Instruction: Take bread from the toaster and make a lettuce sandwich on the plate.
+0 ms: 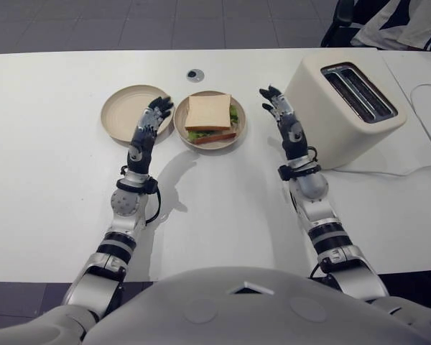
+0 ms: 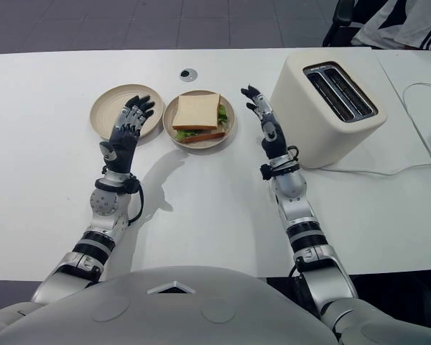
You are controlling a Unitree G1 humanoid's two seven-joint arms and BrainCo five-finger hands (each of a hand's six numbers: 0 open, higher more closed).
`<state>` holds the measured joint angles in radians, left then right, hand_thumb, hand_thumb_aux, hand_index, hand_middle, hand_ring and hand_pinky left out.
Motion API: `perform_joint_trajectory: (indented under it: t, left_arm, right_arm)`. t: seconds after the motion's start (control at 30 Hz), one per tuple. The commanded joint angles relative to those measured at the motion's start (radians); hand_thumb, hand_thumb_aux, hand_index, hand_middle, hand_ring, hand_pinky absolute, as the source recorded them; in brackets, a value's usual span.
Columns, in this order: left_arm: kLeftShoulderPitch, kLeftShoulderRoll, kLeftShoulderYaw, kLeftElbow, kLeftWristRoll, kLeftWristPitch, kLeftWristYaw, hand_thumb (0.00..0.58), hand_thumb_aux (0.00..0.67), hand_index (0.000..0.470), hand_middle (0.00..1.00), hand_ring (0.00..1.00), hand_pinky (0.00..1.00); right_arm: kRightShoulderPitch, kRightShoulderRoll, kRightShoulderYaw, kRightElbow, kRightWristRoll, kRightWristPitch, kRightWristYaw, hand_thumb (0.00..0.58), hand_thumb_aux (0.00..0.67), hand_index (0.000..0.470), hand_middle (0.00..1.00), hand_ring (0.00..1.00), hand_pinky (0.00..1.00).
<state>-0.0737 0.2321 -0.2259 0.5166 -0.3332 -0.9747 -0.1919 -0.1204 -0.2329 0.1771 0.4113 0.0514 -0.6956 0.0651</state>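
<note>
White desk carries a sandwich on a plate between the left hand and right hand, both released and holding nothing, with the toaster just beside the right.

A wide white table spans the scene under even light, with a small round dark grommet set near its far edge. A second white tabletop abuts it on the right. Beyond lies a grey tiled floor, and a black chair stands at the far right.
</note>
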Motion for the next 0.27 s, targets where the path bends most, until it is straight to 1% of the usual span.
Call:
perform_joint_trajectory:
  t: [0.03,0.1,0.13,0.23,0.27]
  left_arm:
    - [0.009,-0.056,0.067,0.033,0.090,0.059,0.055,0.000,0.000,0.000,0.00,0.00,0.00]
    - [0.007,-0.078,0.101,0.040,0.147,0.087,0.098,0.000,0.000,0.000,0.00,0.00,0.00]
    - [0.007,-0.091,0.115,0.042,0.178,0.099,0.123,0.000,0.000,0.000,0.00,0.00,0.00]
    - [0.056,-0.122,0.090,0.002,0.275,0.080,0.122,0.000,0.000,0.000,0.00,0.00,0.00]
    - [0.074,-0.132,0.078,-0.014,0.300,0.065,0.114,0.000,0.000,0.000,0.00,0.00,0.00]
  right_arm:
    - [0.034,0.045,-0.032,0.005,-0.018,-0.011,-0.012,0.000,0.000,0.000,0.00,0.00,0.00]
    - [0.047,0.068,-0.057,-0.009,-0.034,-0.031,-0.040,0.000,0.000,0.000,0.00,0.00,0.00]
    - [0.051,0.076,-0.074,-0.010,-0.074,-0.044,-0.076,0.000,0.000,0.000,0.00,0.00,0.00]
    - [0.071,0.077,-0.111,-0.009,-0.328,-0.134,-0.260,0.000,0.000,0.000,0.00,0.00,0.00]
    - [0.075,0.079,-0.117,0.000,-0.385,-0.158,-0.307,0.000,0.000,0.000,0.00,0.00,0.00]
